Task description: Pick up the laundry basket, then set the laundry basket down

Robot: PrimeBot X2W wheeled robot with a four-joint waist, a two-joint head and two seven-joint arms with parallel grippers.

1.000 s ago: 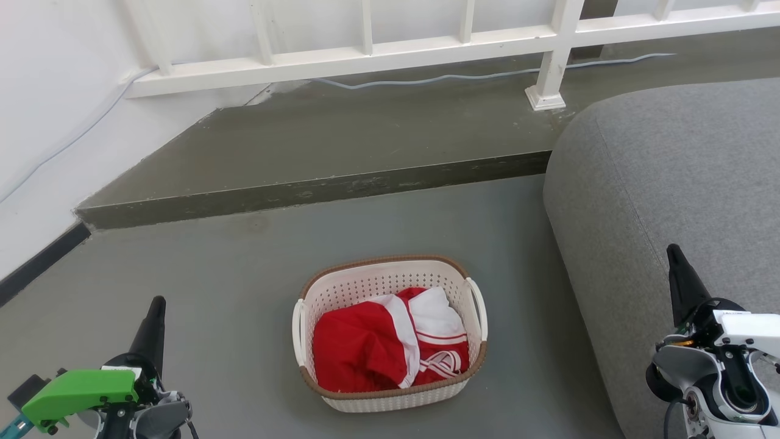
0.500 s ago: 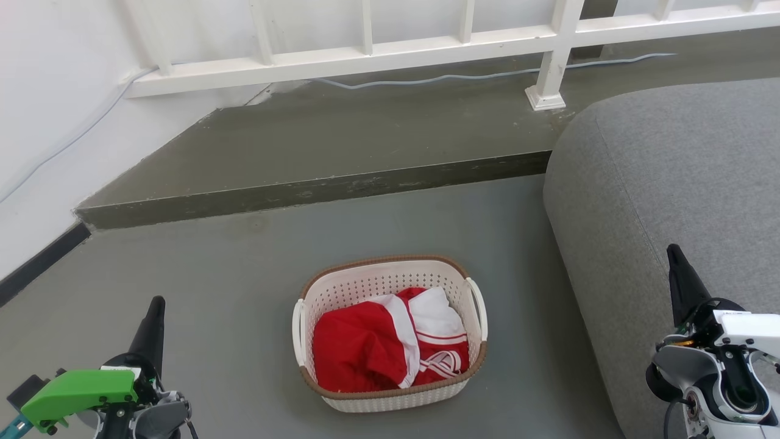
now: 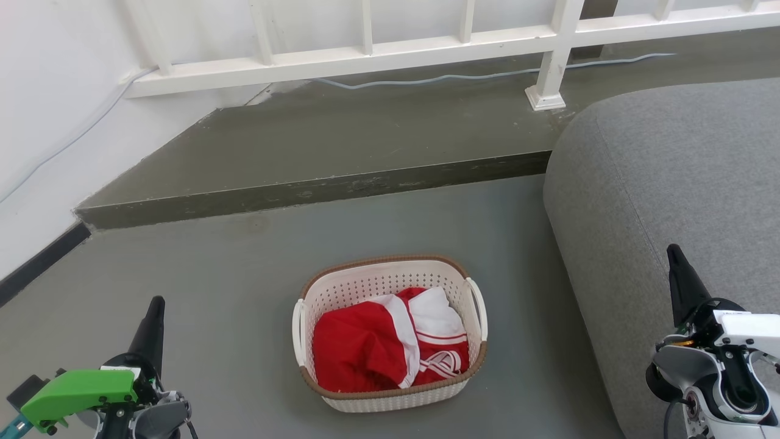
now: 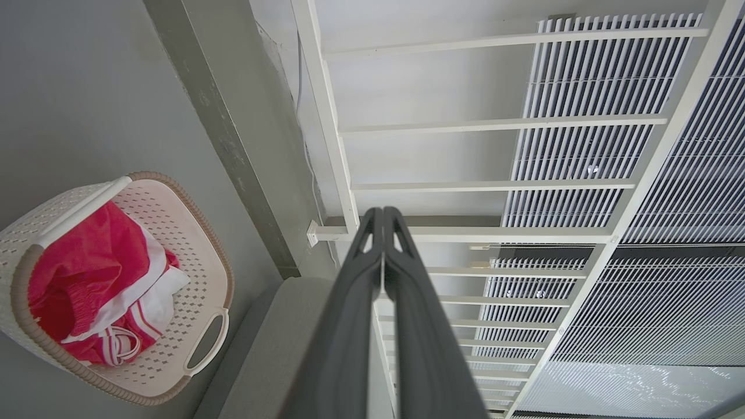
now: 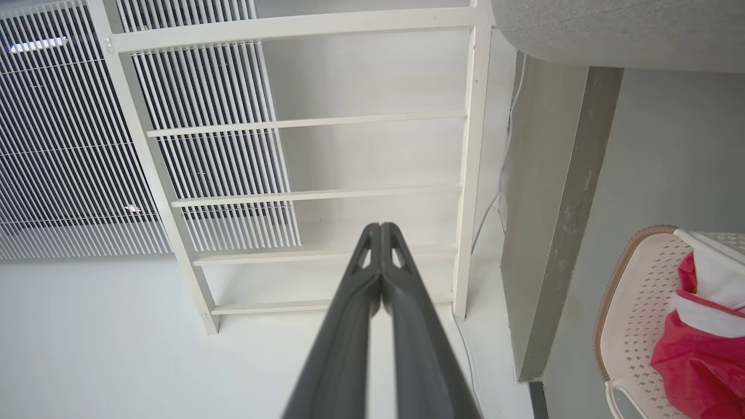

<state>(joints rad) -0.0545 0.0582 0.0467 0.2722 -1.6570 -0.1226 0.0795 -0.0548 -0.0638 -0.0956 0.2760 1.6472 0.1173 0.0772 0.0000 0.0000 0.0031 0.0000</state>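
Observation:
The laundry basket [image 3: 378, 281] stands on the grey floor, cream-white with perforated walls, a brown rim and two white side handles. Red and white clothes [image 3: 390, 341] lie inside it. It shows at the left of the left wrist view as the laundry basket [image 4: 201, 262] and at the right edge of the right wrist view as the laundry basket [image 5: 634, 302]. My left gripper [image 3: 157, 303] is shut and empty, well left of the basket. My right gripper [image 3: 672, 250] is shut and empty, far right of it over the sofa. Both point up and away: left gripper [image 4: 382, 210], right gripper [image 5: 380, 226].
A grey sofa [image 3: 682, 183] fills the right side, close to the basket. A raised concrete step [image 3: 317, 189] crosses behind the basket. A white railing [image 3: 426, 49] and a cable [image 3: 463, 76] run along the back. A white wall [image 3: 55, 103] closes the left.

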